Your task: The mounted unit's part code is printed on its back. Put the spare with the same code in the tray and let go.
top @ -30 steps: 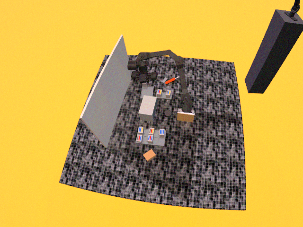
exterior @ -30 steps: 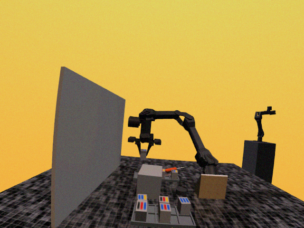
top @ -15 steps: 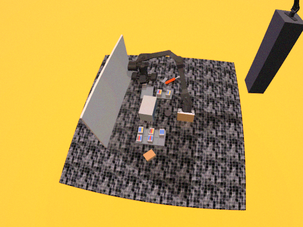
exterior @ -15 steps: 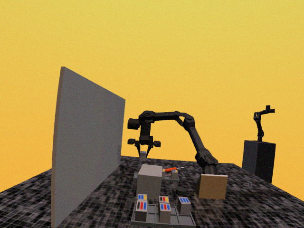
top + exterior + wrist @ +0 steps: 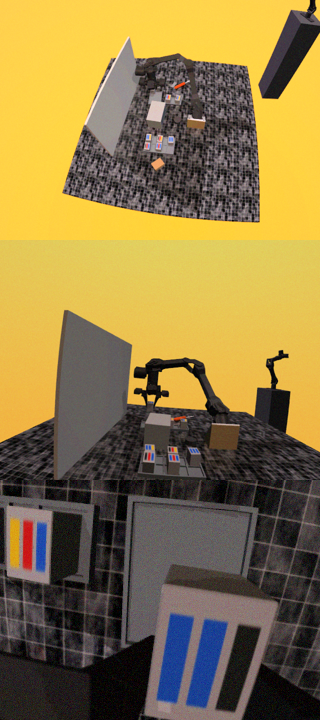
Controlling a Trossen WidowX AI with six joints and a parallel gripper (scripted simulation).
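Observation:
My gripper [image 5: 152,90] [image 5: 150,407] is shut on a spare block [image 5: 212,605]. In the wrist view the block's face shows two blue stripes and one black stripe. The gripper holds the block upright above the far edge area of the flat grey tray [image 5: 155,97] [image 5: 185,540]; the wrist view shows bare tray behind the block. A large grey box [image 5: 156,111] [image 5: 157,431] stands in front of the tray; I cannot tell if it is the mounted unit, and its back is hidden. The near rack [image 5: 169,149] [image 5: 193,469] carries several striped spares.
A small rack beside the tray holds two striped blocks [image 5: 168,97] [image 5: 177,98]. An orange screwdriver [image 5: 179,85] [image 5: 180,418] lies behind it. A tall grey panel [image 5: 113,98] [image 5: 93,395] stands left. A dark disc [image 5: 177,119] and an orange block [image 5: 157,164] lie on the surface.

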